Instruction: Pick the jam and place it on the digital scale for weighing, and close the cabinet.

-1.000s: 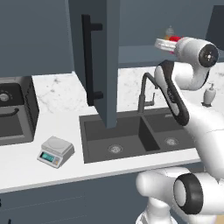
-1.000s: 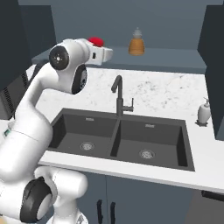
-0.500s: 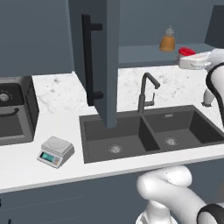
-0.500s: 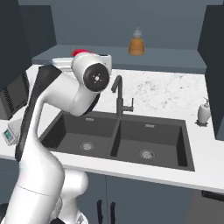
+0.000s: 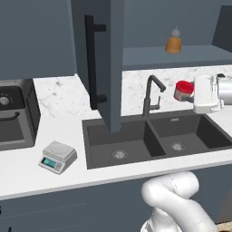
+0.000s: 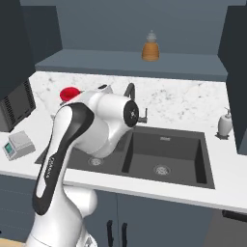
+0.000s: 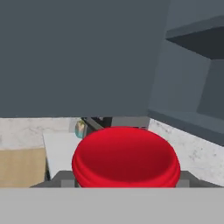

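Observation:
The jam (image 5: 182, 89), a squat jar with a red lid, hangs in the air over the sink, just right of the faucet. My gripper (image 5: 189, 94) reaches in from the right and is shut on it. In the right base view the jam's red lid (image 6: 70, 92) peeks out behind my arm. In the hand view the lid (image 7: 126, 155) sits between my fingers (image 7: 64, 177). The digital scale (image 5: 57, 157) (image 6: 18, 143) stands on the counter left of the sink, with nothing on its plate. The cabinet door (image 5: 108, 68) with its black bar handle stands open.
An orange bottle (image 5: 173, 41) (image 6: 150, 47) stands on the open cabinet's shelf. The dark double sink (image 5: 149, 138) and black faucet (image 5: 151, 96) lie below the jam. A soap dispenser (image 6: 224, 124) is at the right. A dark toaster oven (image 5: 13, 118) sits at the far left.
My arm has swung the jam away from the shelf, down and to the left, to just above the sink by the faucet. The grip is unchanged, and the scale and door have not moved.

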